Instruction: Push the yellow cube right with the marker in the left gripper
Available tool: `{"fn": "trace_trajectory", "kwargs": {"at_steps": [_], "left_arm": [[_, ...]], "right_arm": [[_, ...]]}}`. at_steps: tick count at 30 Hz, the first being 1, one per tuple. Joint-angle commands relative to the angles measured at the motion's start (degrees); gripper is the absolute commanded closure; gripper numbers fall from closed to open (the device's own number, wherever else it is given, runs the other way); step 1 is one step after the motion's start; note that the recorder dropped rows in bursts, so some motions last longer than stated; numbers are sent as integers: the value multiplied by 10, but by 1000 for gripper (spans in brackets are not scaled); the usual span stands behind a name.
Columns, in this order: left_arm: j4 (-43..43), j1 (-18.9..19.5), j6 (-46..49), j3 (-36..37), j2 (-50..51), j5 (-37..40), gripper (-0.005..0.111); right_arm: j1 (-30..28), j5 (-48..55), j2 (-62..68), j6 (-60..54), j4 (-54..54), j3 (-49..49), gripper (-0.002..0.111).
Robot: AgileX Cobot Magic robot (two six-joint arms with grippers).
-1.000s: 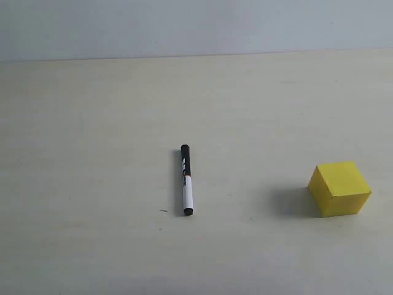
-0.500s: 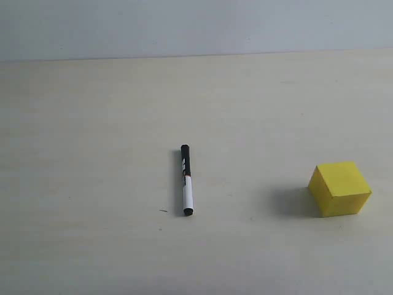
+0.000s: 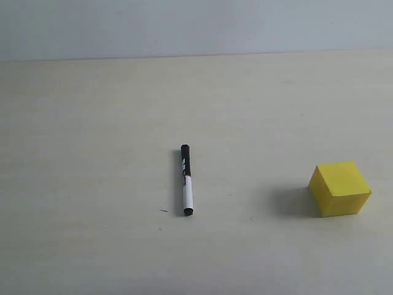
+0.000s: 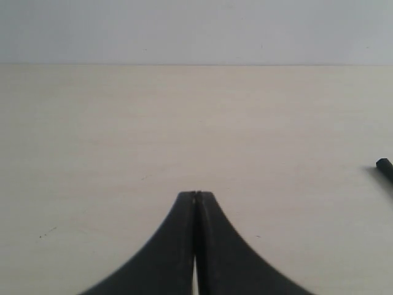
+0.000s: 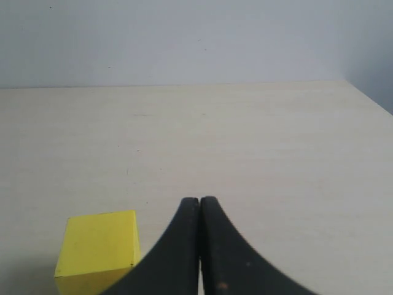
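Note:
The marker (image 3: 186,180) lies loose on the pale table near the middle of the exterior view, black cap half pointing away, white barrel toward the front. Only its black end (image 4: 384,167) shows at the edge of the left wrist view. The yellow cube (image 3: 339,188) rests on the table at the right; the right wrist view shows the cube (image 5: 98,247) beside that gripper. My left gripper (image 4: 196,195) is shut with nothing between its fingers. My right gripper (image 5: 199,200) is also shut and empty. Neither gripper appears in the exterior view.
The pale tabletop (image 3: 92,123) runs back to a light grey wall (image 3: 196,24). In the right wrist view the table's corner edge (image 5: 368,98) shows at the far side.

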Motion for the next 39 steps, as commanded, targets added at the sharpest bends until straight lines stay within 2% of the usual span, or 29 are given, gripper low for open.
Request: {"fn": "trace_trajectory", "kwargs": {"at_steps": [1,39], "left_arm": [[-2,-5,-5,1,-4,-2,107],[-2,-5,-3,1,-4,-2,107]], "right_arm": [[-3,-4,-3,-2,-5,3,108],[9,-4,-3,-1,-5,3,108]]}}
